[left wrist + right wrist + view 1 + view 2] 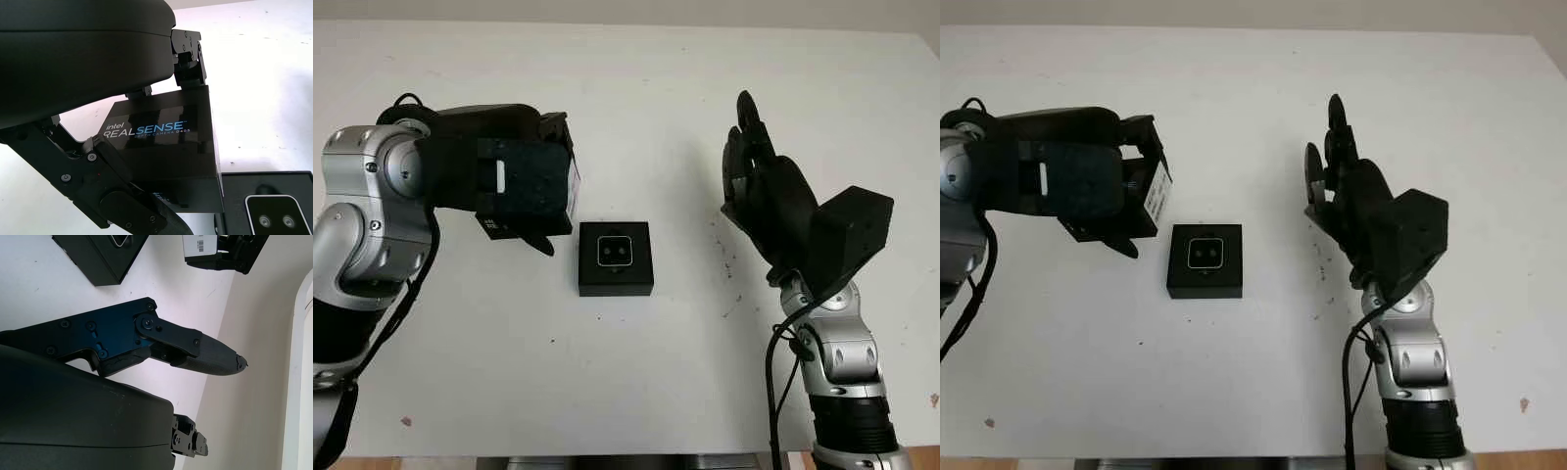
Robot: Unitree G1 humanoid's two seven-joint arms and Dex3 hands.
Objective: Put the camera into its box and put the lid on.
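A black open box (615,259) sits on the white table near the middle, with the small silver-faced camera (615,252) lying inside it; the same camera (271,217) shows in the left wrist view. My left hand (524,196) hovers just left of the box and above the table, shut on the black lid (168,149), which carries RealSense lettering and a white label on its side (1159,189). My right hand (759,176) is raised to the right of the box, open and holding nothing.
The white table (646,88) stretches wide behind and around the box. Small dark specks (729,264) mark the surface right of the box. The table's front edge (607,456) runs along the bottom, between my two arms.
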